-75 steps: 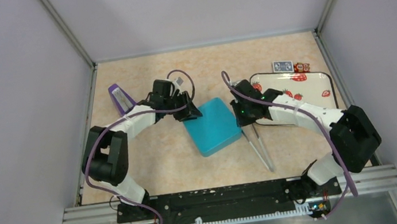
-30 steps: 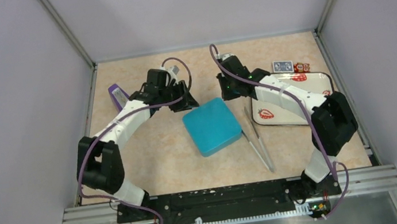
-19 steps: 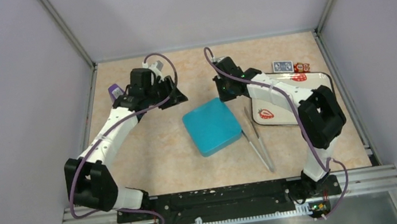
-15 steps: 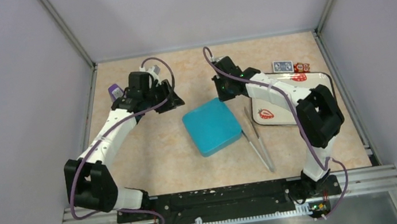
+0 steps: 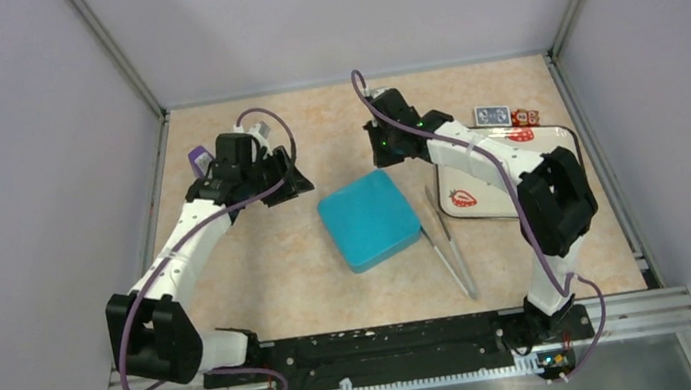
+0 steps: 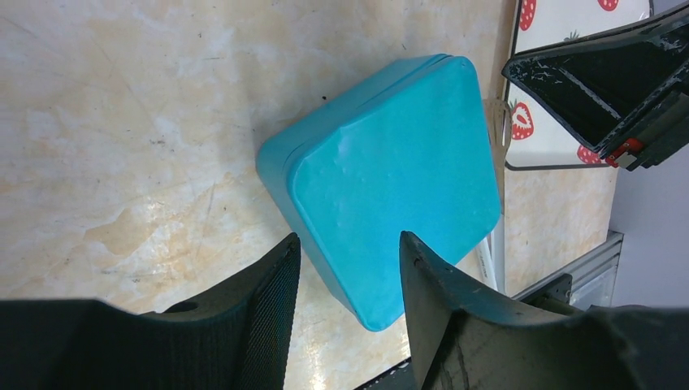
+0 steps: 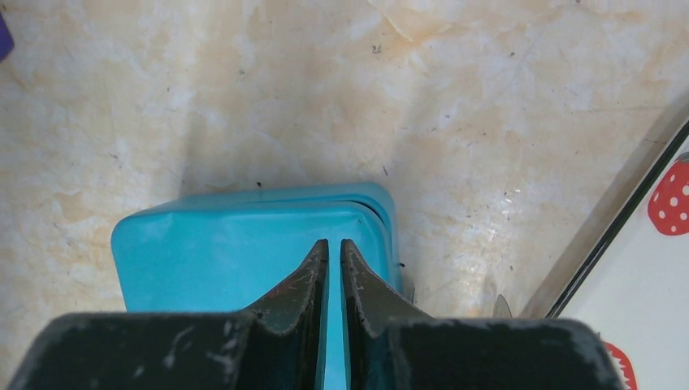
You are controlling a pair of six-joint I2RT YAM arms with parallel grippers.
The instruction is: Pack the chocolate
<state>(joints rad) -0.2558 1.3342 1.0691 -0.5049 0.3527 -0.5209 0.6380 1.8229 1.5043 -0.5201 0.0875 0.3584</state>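
The teal box (image 5: 370,219) lies shut in the middle of the table, its lid on; it also shows in the left wrist view (image 6: 390,171) and the right wrist view (image 7: 227,252). No chocolate shows in any view. My left gripper (image 5: 293,185) is open and empty, raised to the left of the box; the left wrist view (image 6: 349,252) shows the box through its gap. My right gripper (image 5: 384,153) hangs above the box's far edge with its fingers together and nothing between them (image 7: 333,245).
A strawberry-print tray (image 5: 538,154) lies right of the box, with nothing in it. Metal tweezers (image 5: 449,242) lie between box and tray. A small blue card (image 5: 491,115) and red wrapped bits (image 5: 525,117) sit behind the tray. A purple object (image 5: 199,161) is by the left wall.
Both grippers have drawn back from the box's sides toward the far side of the table. The left one moved slightly left. The box and tray have not moved.
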